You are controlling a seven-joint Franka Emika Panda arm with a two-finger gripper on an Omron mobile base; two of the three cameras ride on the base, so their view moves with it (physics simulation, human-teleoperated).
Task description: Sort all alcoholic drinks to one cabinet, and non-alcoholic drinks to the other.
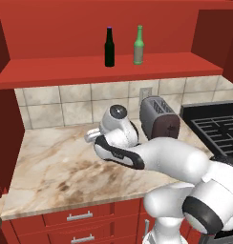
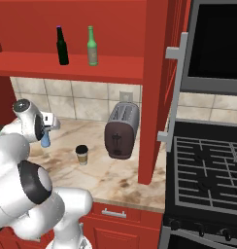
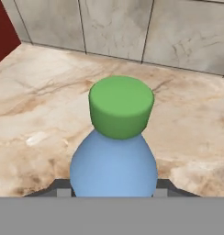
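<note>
The gripper (image 3: 113,190) is pinched on the blue plastic bottle (image 3: 114,163), its dark finger tips pressed against either flank of the bottle's body just below the green cap (image 3: 120,106). In the right base view the bottle (image 2: 45,140) hangs from the hand, left of the toaster (image 2: 121,130) and seemingly clear of the marble counter (image 2: 67,146), though that angle makes the gap hard to judge. The paper cup (image 2: 82,154) stands on the counter in front and to the left of the toaster. Above the toaster, on the red shelf (image 1: 109,71), the near-black bottle (image 1: 109,47) and the green bottle (image 1: 139,45) stand upright, near each other but apart.
</note>
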